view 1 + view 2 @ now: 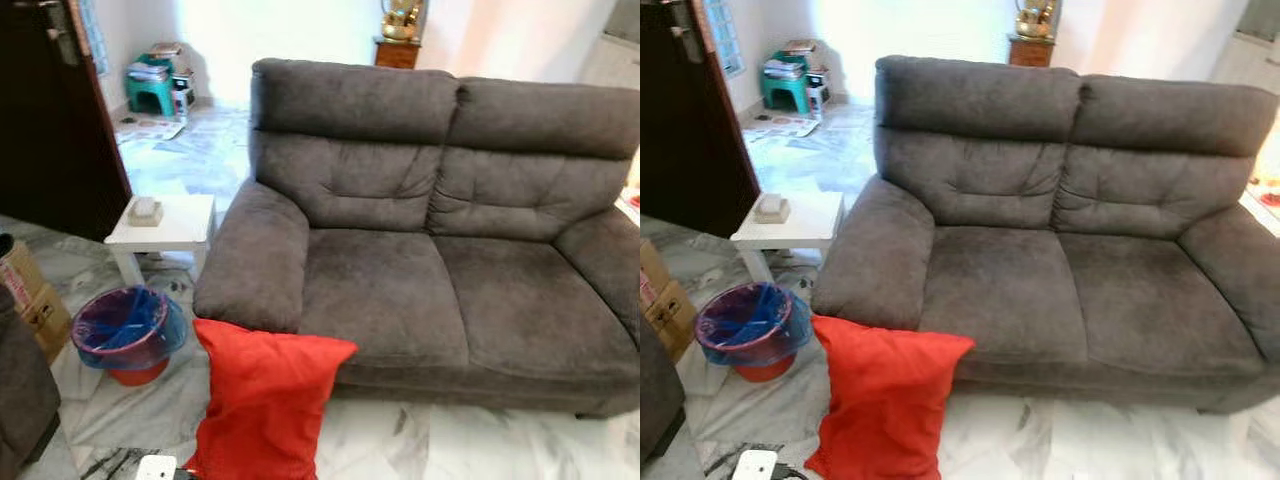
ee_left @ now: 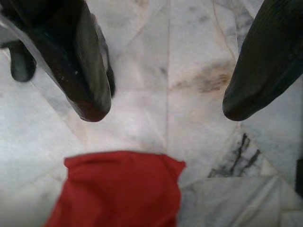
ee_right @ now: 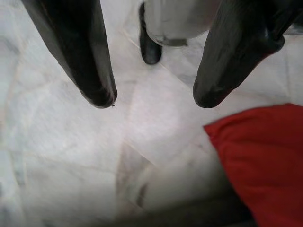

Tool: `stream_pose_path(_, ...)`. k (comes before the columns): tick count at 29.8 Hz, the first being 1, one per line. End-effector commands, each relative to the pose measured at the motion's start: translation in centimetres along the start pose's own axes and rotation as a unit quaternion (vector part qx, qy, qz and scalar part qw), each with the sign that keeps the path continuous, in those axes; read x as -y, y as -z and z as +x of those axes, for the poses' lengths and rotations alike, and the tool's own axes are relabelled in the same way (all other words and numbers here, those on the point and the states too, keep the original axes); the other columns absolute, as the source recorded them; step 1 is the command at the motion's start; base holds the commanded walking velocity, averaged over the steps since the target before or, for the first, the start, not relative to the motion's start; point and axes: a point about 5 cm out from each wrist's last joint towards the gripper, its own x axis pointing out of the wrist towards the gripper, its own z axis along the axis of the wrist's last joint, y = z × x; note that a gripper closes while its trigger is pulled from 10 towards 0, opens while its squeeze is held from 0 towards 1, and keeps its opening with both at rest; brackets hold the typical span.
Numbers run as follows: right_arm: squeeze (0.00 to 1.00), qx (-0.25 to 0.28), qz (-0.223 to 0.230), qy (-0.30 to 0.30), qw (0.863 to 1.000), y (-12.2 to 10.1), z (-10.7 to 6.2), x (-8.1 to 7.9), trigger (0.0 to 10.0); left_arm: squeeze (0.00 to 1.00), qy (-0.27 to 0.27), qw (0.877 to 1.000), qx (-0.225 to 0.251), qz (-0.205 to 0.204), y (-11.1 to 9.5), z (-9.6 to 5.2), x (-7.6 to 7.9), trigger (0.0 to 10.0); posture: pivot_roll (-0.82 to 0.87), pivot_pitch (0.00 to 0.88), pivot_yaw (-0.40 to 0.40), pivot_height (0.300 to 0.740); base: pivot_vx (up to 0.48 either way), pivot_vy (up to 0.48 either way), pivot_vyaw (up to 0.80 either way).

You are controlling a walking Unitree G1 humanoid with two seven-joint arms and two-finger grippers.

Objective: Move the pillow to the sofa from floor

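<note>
Pillow point(image 1: 262, 405) not yet lifted.
It leaned at the sofa's point(image 1: 440, 290) seven o'clock; we held left gripper point(image 2: 161, 111) and right gripper point(image 3: 154, 101) released, empty.

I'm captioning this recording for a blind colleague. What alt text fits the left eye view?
A red pillow stands on the marble floor, leaning against the front left corner of an empty grey two-seat sofa. Left of the sofa are a small white table and a bin with a blue liner.

A small white desk point(image 1: 185, 228) is standing just beside the couch arm, carrying a small box point(image 1: 145, 211). A bin point(image 1: 128, 332) with a blue liner is sitting on the marble floor point(image 1: 470, 445) near it, and a green stool point(image 1: 152, 90) is standing far behind.
</note>
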Motion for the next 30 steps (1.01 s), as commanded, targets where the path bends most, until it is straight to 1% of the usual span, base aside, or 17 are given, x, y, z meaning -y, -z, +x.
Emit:
stream_pose_path(1, 0.00, -0.015, 0.077, -0.033, 0.996, -0.78, 0.63, -3.13, 10.0, 0.00, -0.025, 0.997, -0.054, -0.042, 2.29, -0.70, -1.90, 10.0, 0.15, 0.093, 0.026, 0.740, 0.000, 0.000, 0.00)
stream_pose_path(16, 0.00, -0.011, 0.084, -0.034, 0.996, -0.97, 0.67, -3.28, 10.0, 0.00, -0.028, 0.997, -0.051, -0.042, 2.03, -0.64, -2.17, 10.0, 0.16, 0.086, 0.029, 0.740, 0.000, 0.000, 0.00)
stream_pose_path(30, 0.00, -0.013, 0.079, -0.036, 0.996, -0.89, 0.66, -3.27, 10.0, 0.00, -0.027, 0.997, -0.052, -0.042, 2.07, -0.65, -2.16, 10.0, 0.16, 0.087, 0.028, 0.740, 0.000, 0.000, 0.00)
